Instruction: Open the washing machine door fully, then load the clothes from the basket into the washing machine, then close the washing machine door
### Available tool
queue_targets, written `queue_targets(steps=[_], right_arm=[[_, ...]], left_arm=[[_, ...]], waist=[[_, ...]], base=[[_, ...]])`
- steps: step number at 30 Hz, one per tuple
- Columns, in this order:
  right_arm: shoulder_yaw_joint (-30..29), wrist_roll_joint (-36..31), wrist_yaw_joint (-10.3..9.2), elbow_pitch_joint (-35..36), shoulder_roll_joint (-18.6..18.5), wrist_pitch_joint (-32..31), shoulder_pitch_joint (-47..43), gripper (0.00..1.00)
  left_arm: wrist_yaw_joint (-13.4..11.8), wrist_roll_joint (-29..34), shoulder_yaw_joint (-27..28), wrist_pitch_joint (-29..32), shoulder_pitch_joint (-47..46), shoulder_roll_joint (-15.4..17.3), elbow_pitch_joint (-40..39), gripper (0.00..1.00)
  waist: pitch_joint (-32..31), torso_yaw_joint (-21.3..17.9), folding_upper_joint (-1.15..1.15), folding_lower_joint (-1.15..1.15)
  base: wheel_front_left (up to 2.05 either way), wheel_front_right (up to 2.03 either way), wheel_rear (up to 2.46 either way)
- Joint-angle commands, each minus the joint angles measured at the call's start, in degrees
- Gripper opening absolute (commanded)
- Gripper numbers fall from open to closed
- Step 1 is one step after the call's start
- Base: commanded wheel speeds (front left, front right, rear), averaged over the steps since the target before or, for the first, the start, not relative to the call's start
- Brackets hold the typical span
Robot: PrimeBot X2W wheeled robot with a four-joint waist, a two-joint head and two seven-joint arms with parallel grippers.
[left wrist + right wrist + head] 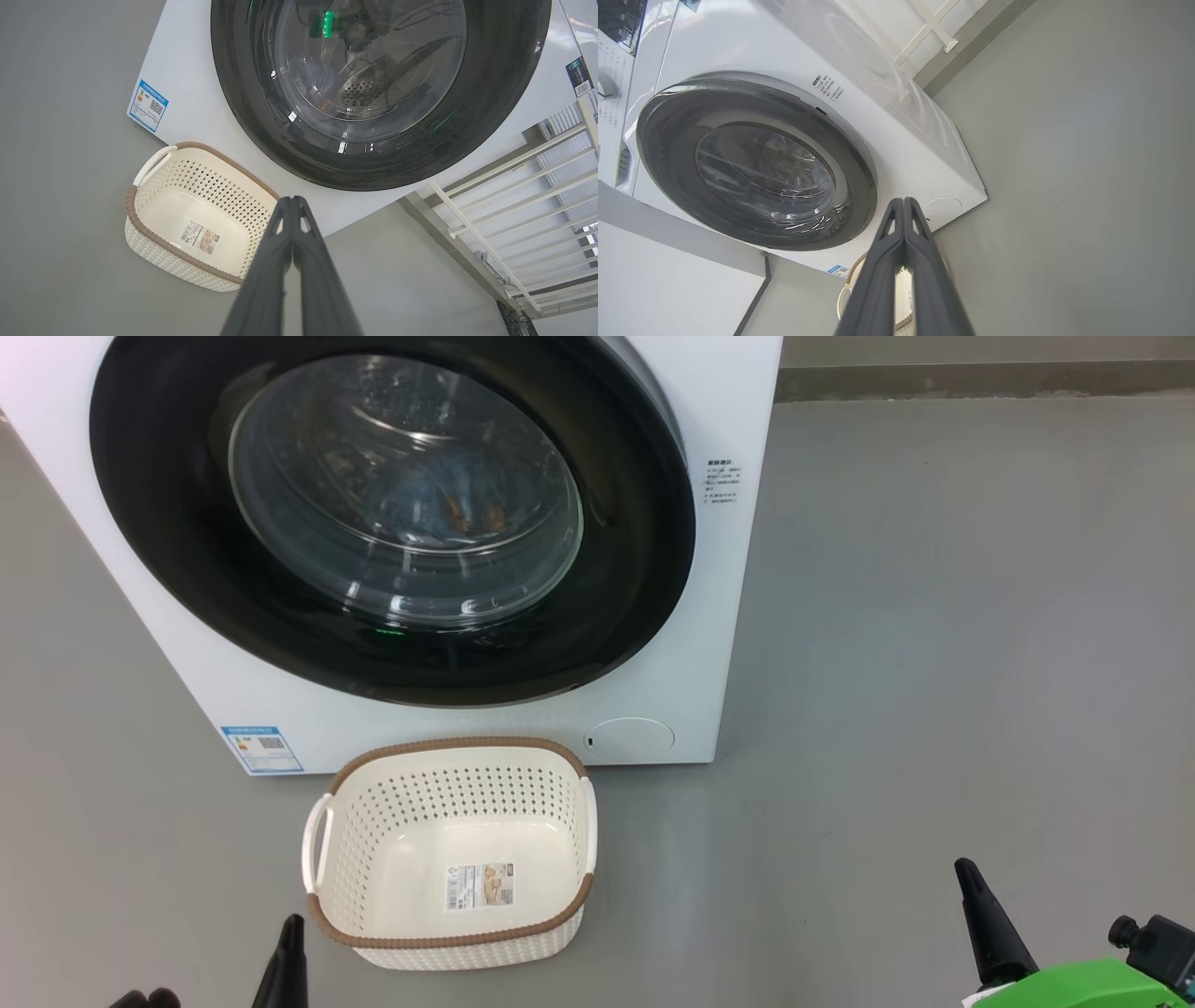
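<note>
Washing machine door (401, 504), round glossy-black-rimmed glass, closed on white boxy washing machine (719, 616); blue printed clothes (467, 515) behind glass. Cream perforated plastic basket (448, 938) just in front. Left gripper (294, 922), right gripper (963, 868): fingers together, nothing held.

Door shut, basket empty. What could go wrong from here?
1. The left claw, shut, sits high above the basket and back from it; a careless arm move could knock it.
2. The door looks shut with clothes behind the glass, but latching can't be confirmed; it might swing open.
</note>
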State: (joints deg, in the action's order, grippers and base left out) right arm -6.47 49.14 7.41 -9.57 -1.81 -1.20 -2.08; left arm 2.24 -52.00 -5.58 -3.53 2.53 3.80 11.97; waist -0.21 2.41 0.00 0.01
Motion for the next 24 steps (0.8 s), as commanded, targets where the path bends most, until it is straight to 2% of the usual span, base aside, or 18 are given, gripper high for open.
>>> queue_targets(steps=[1, 24], right_arm=[[0.35, 2.19, 0.07, 1.06, -0.55, -0.23, 2.67, 0.00], [0.21, 16.52, 0.07, -0.87, -0.73, -2.01, 4.63, 0.00]], left_arm=[[0.61, -1.91, 1.63, 0.32, -3.16, 0.56, -0.94, 0.00], [2.24, -15.63, 4.95, 3.44, -5.08, 0.31, 0.11, 0.00]], waist=[[0.01, -0.07, 0.00, -0.01], [0.14, -0.89, 0.00, -0.01]], base=[[0.00, 0.00, 0.00], [0.00, 0.00, 0.00]])
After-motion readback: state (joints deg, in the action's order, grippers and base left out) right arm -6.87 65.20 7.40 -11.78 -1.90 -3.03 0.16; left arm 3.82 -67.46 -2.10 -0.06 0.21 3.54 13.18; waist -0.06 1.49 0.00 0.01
